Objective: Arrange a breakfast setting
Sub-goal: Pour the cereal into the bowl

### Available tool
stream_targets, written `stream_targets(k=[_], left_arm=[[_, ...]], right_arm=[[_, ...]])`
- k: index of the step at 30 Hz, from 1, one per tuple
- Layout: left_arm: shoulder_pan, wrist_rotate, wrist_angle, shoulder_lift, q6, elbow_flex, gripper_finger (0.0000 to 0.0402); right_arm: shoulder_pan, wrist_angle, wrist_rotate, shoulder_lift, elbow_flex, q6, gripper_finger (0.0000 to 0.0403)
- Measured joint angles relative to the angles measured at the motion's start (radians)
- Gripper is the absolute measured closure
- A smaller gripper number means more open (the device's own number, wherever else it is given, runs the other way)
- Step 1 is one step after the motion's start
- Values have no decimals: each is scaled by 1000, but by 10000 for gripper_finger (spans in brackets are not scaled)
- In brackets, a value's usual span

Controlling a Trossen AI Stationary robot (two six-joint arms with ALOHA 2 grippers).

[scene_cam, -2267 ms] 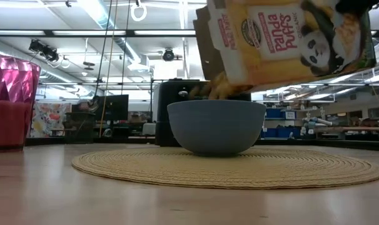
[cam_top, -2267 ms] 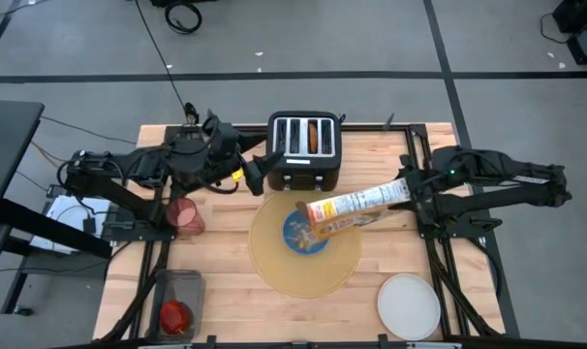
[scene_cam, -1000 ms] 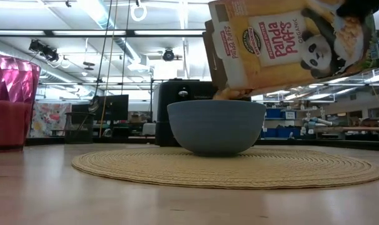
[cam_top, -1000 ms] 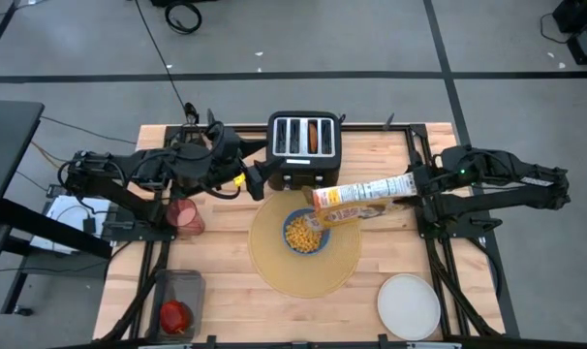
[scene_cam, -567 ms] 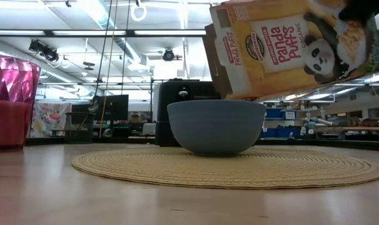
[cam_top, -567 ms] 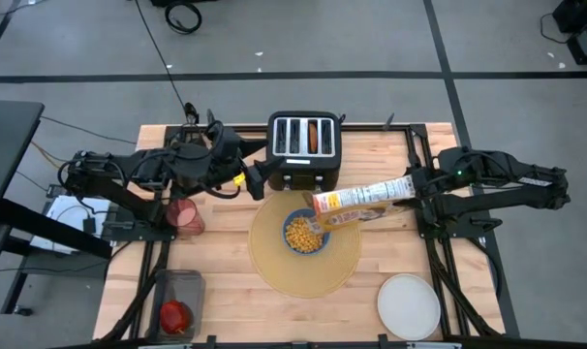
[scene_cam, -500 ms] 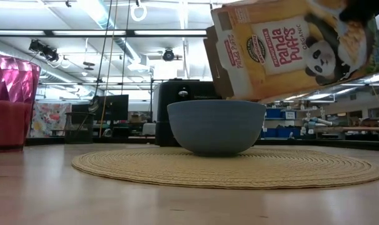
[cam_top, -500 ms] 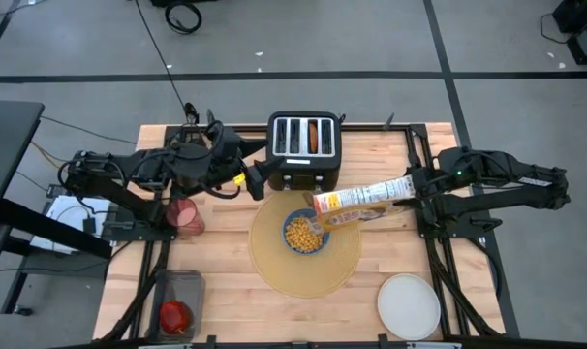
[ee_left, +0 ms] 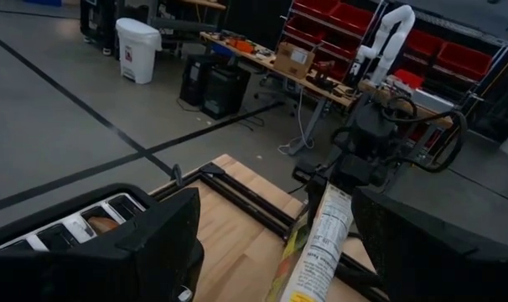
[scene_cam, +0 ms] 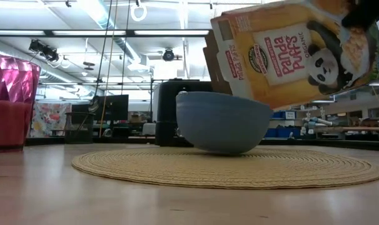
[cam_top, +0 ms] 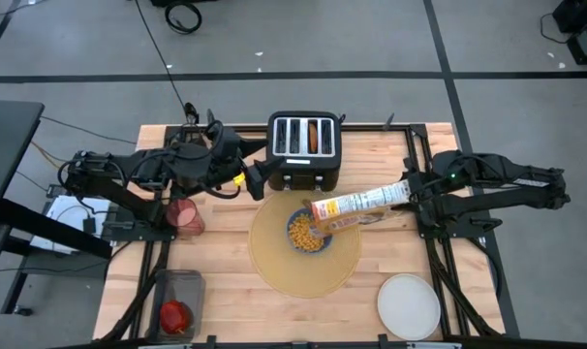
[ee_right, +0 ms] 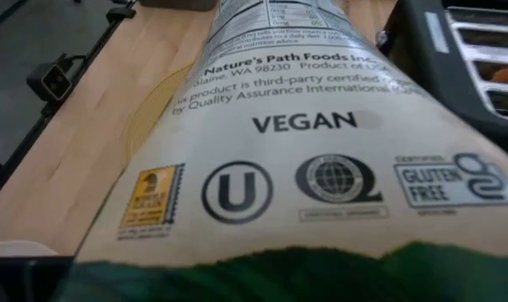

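A small blue bowl with yellow cereal sits tipped on the round tan placemat; in the low view the bowl leans with its right rim lower. My right gripper is shut on a Panda Puffs cereal box, whose open end lies over the bowl. My left gripper is open and empty beside the black toaster, which holds a bagel in one slot. The pink cup stands left of the mat. The white plate lies near right. The red apple lies in a clear bin. The spoon is out of view. My right gripper holds the box by its closed end, coming slanted down from the table's right; the box itself hides the fingers in the right wrist view. The box is lifted and slants down to the left, its open end on the bowl's right rim.
The toaster stands at the far middle, just beyond the mat. The clear bin sits at the near left corner. Bare wood lies between the mat and the plate and at the near middle.
My right gripper has come down and a little toward the table's left with the box, tipping its open end lower. The box has met the bowl's right rim; the bowl has tipped that side down and slid slightly right on the mat.
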Motion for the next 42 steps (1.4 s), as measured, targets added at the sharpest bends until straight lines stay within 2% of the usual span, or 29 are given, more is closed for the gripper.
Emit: stream_targets(k=[6,17,33,42], left_arm=[[0,0,14,0,2,0,84],[0,0,14,0,2,0,84],[37,2,24,-23,27,0,84],[47,74,329,-25,277,0,84]], right_arm=[[0,63,-34,-5,1,24,175],[0,5,-40,-23,63,33,175],[0,-8,-61,-163,63,183,175],[0,97,-74,-201,63,257,175]])
